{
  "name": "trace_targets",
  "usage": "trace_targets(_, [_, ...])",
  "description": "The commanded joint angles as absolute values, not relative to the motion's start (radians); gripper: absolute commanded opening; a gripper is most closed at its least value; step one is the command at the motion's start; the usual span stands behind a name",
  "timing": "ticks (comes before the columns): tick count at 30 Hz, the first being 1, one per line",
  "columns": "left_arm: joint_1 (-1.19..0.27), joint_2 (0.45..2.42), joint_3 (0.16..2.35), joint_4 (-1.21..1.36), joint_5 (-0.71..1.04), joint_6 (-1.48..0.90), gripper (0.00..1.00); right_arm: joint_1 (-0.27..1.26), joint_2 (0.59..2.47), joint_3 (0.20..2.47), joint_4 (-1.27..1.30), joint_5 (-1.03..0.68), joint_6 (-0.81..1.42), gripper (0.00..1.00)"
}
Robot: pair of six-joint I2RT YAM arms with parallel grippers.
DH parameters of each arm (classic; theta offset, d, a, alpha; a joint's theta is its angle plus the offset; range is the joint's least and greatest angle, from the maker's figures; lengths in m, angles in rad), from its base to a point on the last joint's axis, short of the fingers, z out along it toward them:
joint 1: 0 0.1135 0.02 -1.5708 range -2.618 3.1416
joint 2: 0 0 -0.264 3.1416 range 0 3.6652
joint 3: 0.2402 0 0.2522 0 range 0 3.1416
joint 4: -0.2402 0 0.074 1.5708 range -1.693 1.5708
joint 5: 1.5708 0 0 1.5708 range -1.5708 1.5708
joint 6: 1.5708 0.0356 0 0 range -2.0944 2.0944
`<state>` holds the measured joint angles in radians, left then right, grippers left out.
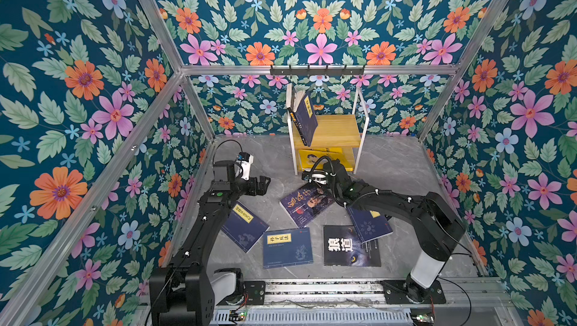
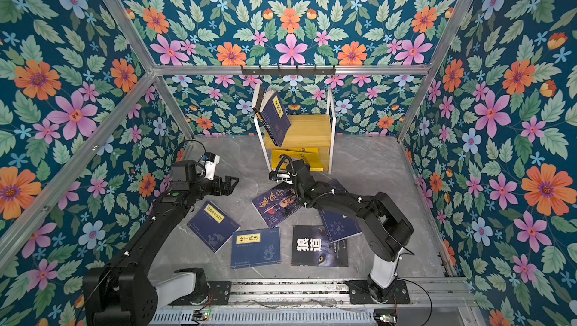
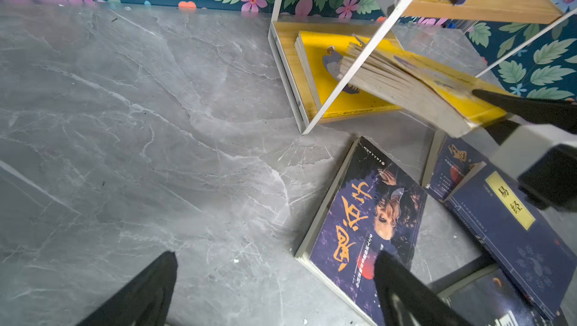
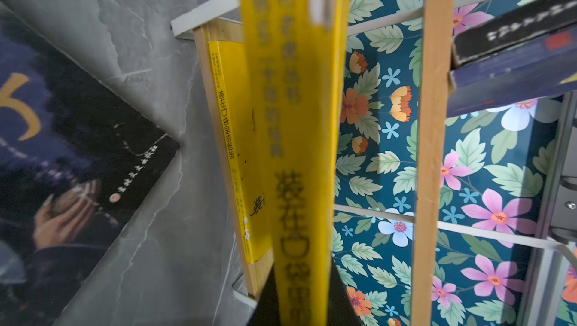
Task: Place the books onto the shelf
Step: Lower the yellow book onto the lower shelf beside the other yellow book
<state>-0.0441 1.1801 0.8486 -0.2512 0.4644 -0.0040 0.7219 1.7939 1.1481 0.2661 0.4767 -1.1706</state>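
Where the left hand point(image 1: 265, 185) sits: over bare grey worktop point(image 1: 393, 165), left of the shelf, jaws wide apart, nothing in them.
Left navy book point(image 1: 244, 227): flat on the worktop, partly under that arm, yellow label up, turned at an angle.
Middle navy book point(image 1: 287, 248): flat, just right of it near the front edge. Their corners come together, but I can't tell if they actually touch.
Portrait book point(image 1: 307, 204): flat between the two hands, tilted, orange lettering, with the right arm crossing over its far corner.
Shelf point(image 1: 332, 129): middle of the worktop against the back wall, white frame, two wooden boards.
Top board: leaning navy book point(image 1: 307, 120) stands tilted against a few other books point(image 1: 293, 102) at the left posts.
Bottom board: flat yellow book point(image 3: 324, 90) lies on it, cartoon figure up.
Held yellow book point(image 3: 390, 84): far end pokes into the lower tier above the flat one, sloping, near end out front. Can't tell if the two touch.
Right hand point(image 4: 301, 296): clamped on the near end of the held yellow book, right in front of the shelf.
Wolf book point(image 1: 352, 246): flat at the front, right of the middle navy book, black cover, eye showing.
Right navy book point(image 1: 371, 226): flat under the right arm, one corner lying over the wolf book's top edge.
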Motion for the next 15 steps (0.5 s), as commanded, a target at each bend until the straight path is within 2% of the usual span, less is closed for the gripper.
trace_targets(1, [-0.043,1.179,0.864,-0.260,0.446,0.017,1.00,0.706,1.842,1.171,0.372,0.480,-1.195,0.00])
trace_targets(7, [-0.044,1.182,0.868,-0.261,0.453,0.010,1.00,0.687,1.911,1.180,0.320,0.453,-1.148,0.00])
trace_targets(8, [-0.046,1.180,0.867,-0.263,0.453,0.010,1.00,0.686,1.913,1.174,0.321,0.434,-1.138,0.03])
trace_targets(13, [-0.049,1.186,0.874,-0.274,0.451,0.018,1.00,0.683,1.939,1.195,0.281,0.385,-1.105,0.44])
trace_targets(15, [-0.049,1.184,0.876,-0.275,0.450,0.018,1.00,0.680,1.929,1.198,0.253,0.367,-1.092,0.50])
